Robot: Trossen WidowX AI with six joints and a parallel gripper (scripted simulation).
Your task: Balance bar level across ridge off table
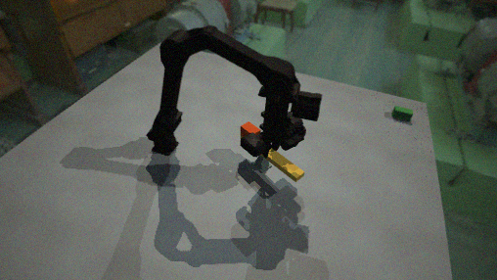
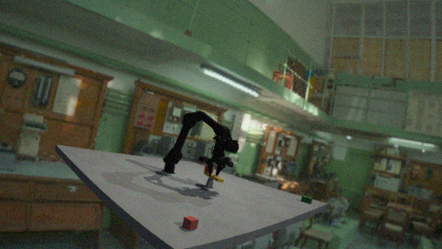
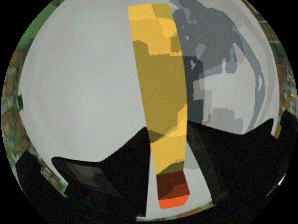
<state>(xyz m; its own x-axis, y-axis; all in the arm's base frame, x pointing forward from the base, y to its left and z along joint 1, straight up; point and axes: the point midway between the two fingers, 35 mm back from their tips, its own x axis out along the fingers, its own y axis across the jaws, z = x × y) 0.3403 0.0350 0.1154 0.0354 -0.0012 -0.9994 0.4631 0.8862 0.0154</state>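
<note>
A yellow bar [image 1: 289, 166] [image 2: 217, 178] [image 3: 160, 75] with an orange-red block [image 1: 249, 129] [image 3: 173, 201] at one end is held above the table. My gripper [image 1: 268, 151] [image 2: 213, 174] [image 3: 166, 128] points down and is shut on the bar, nearer the block end. The small grey ridge [image 1: 264, 164] [image 2: 210, 184] stands on the table right under the bar, close below the fingers. Whether bar and ridge touch cannot be told, as the fingers hide part of that place. The ridge is hidden in the wrist view.
A green block [image 1: 402, 114] [image 2: 306, 199] lies near the far right edge of the table [image 1: 372, 196] [image 2: 143, 209]. A red cube [image 2: 190, 223] lies near the table corner in the exterior view. Shadows of the arm fall around the ridge.
</note>
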